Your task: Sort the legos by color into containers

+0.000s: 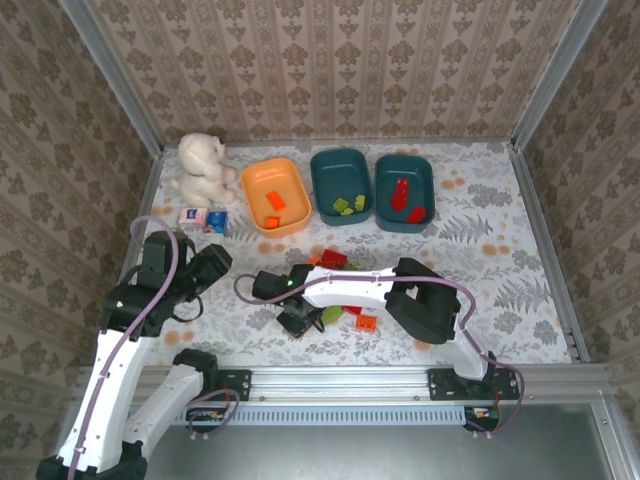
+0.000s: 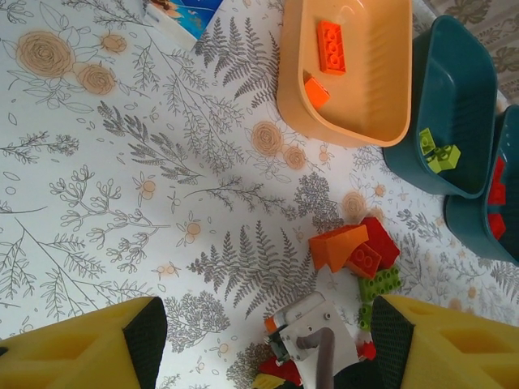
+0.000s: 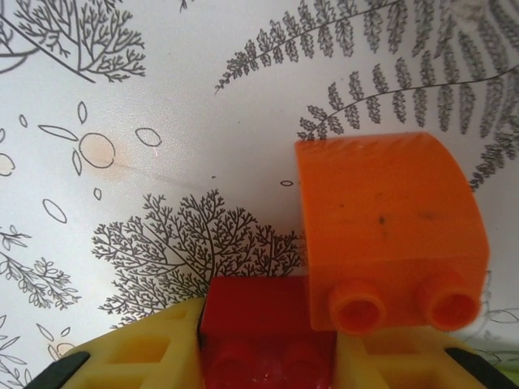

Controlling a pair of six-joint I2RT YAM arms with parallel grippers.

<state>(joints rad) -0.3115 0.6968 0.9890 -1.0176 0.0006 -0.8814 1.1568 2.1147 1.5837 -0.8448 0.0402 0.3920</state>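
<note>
A glossy red brick (image 3: 258, 312) sits between the yellow pads (image 3: 154, 356) of the right hand (image 3: 268, 356), which press on both of its sides. A smooth orange brick (image 3: 389, 235) with a curved top and two round studs lies touching it on the right. From overhead, that hand is low over the loose pile (image 1: 333, 259) of red, orange and green bricks near the middle of the fern-printed surface (image 1: 500, 260), though the pinched brick is too small to make out there.

The left wrist view sharpens the tubs' contents. Two orange bricks (image 2: 331, 46) lie in the orange tub (image 2: 292, 97), light green ones (image 2: 438, 152) in the middle teal tub (image 2: 458, 89), and red ones (image 2: 496, 182) in the outer teal tub (image 2: 474, 223). All three tubs are rounded, smooth plastic, standing side by side.

The left hand (image 2: 268, 332) hangs left of the pile, its yellow fingers spread wide and holding nothing.

The overhead view adds a fuzzy white plush toy (image 1: 203, 168) and a small blue-and-white box (image 1: 203, 218) left of the orange tub.
</note>
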